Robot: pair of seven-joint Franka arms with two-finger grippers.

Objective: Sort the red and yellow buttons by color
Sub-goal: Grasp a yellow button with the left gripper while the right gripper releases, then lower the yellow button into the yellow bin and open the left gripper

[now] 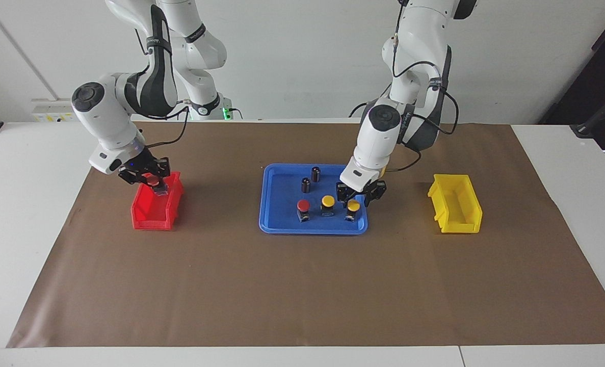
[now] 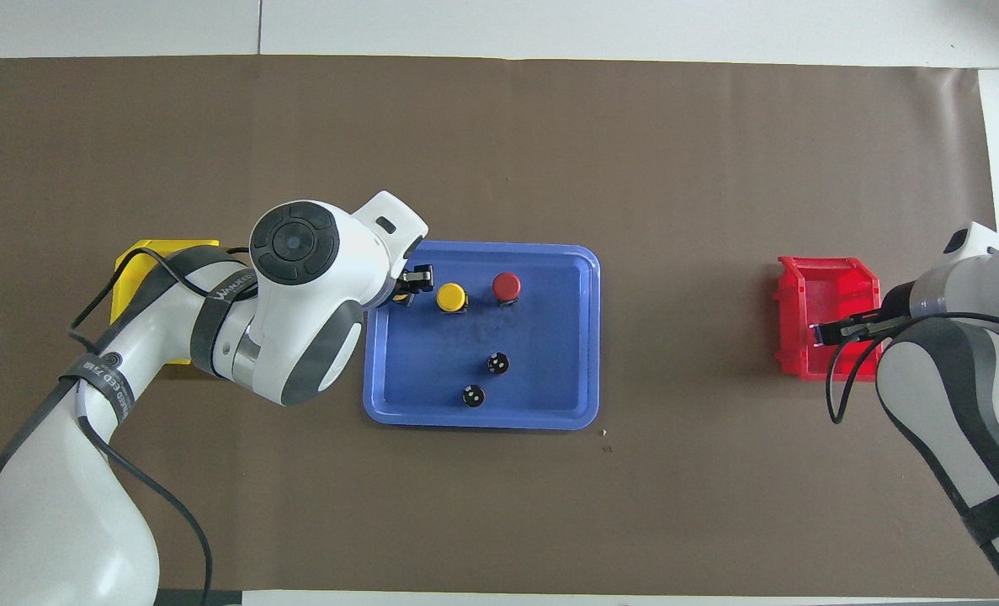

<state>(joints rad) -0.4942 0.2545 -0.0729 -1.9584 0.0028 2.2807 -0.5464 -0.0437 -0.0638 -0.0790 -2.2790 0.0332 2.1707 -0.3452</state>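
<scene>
Item one, nearest the camera in the facing view: the blue tray (image 1: 270,201) on the table (image 1: 302,285), its front row holding one red button (image 1: 303,206) and two yellow buttons — a middle one (image 1: 327,202) and an end one (image 1: 353,206) toward the left arm's end. Two dark capless cylinders (image 1: 311,179) stand in the tray nearer the robots.

Left end effector (image 1: 359,200): directly over the end yellow button, fingers spread to either side of its cap, not yet pinching as far as we can see. The button stands upright, long axis vertical, so we judge a straight descent suffices. The yellow bin (image 1: 456,204) lies beside the tray toward that arm's end.

Right end effector (image 1: 152,179): over the red bin (image 1: 155,206), fingers pressed onto a second red button (image 1: 152,180) — we judge it ready to drop.
</scene>
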